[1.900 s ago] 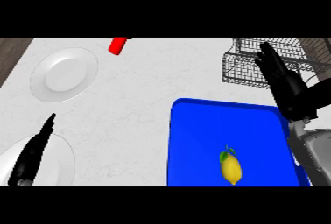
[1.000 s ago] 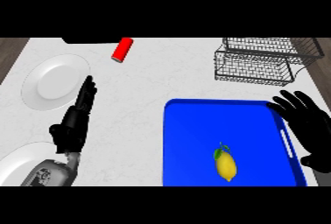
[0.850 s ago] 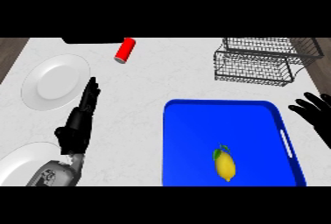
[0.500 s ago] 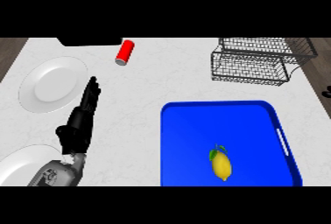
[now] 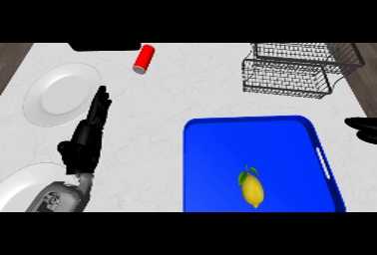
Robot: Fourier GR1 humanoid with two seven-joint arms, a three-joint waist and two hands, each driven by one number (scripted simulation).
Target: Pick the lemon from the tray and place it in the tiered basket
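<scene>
Lemon [image 5: 252,190] on tray [image 5: 221,149], 5 o'clock. Left hand [image 5: 86,139], 8 o'clock, fingers straight, holding nothing; right hand [image 5: 361,129], 3 o'clock, state untellable.

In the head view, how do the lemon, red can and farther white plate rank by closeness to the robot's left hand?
From the left hand:
1. Farther white plate, just left of its fingers.
2. Red can, farther back.
3. Lemon, on the blue tray, far right.

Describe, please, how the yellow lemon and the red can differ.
The yellow lemon lies in the blue tray, nearest the robot; the red can is on the white counter, far back. The lemon is oval with a green leaf; the can is a plain cylinder. Neither is held.
</scene>
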